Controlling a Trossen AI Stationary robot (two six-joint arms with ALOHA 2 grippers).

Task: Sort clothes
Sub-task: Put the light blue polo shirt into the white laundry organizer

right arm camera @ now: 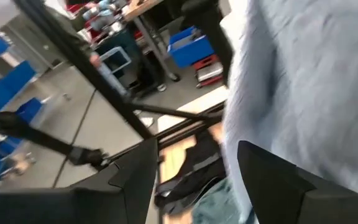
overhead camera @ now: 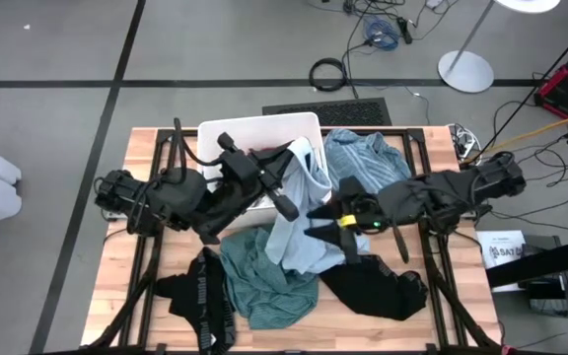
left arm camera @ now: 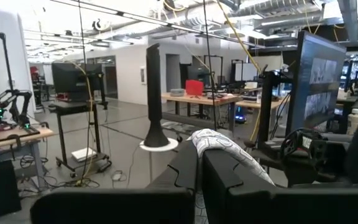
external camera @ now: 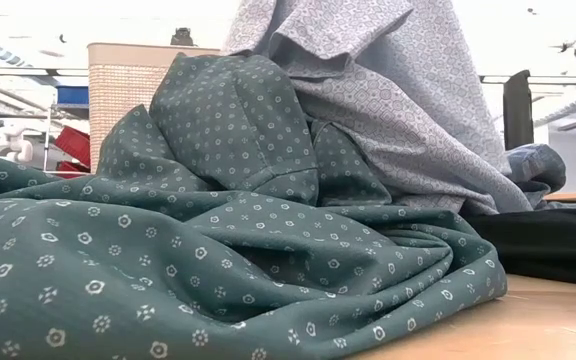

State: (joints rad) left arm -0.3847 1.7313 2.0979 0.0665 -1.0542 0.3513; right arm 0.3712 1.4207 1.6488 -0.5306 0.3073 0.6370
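My left gripper (overhead camera: 289,202) is shut on the white-grey patterned garment (overhead camera: 299,212), raised over the table's middle beside the white bin (overhead camera: 259,133). The garment hangs down onto the teal-green garment (overhead camera: 264,281), which lies bunched on the table near the front. My right gripper (overhead camera: 316,223) stands open at the hanging cloth's right side, one finger (right arm camera: 272,180) in front of the cloth (right arm camera: 291,81). A light blue garment (overhead camera: 363,158) lies at the back right. A black garment with white lettering (overhead camera: 200,296) lies at the front left. My left gripper pinches a bunched fold of the patterned garment (left arm camera: 219,142) between its two shut fingers, coming from the table's left and pointing about level. The cloth drapes over the fingers and hangs below them, its lower end (external camera: 408,170) resting on the teal-green garment (external camera: 218,200). My right gripper: I cannot tell whether its open fingers touch the hanging cloth.
A plain black garment (overhead camera: 373,286) lies at the front right under my right arm. Bare wood shows at the table's front corners (overhead camera: 116,306). Cables and a lamp stand sit on the floor beyond the far edge.
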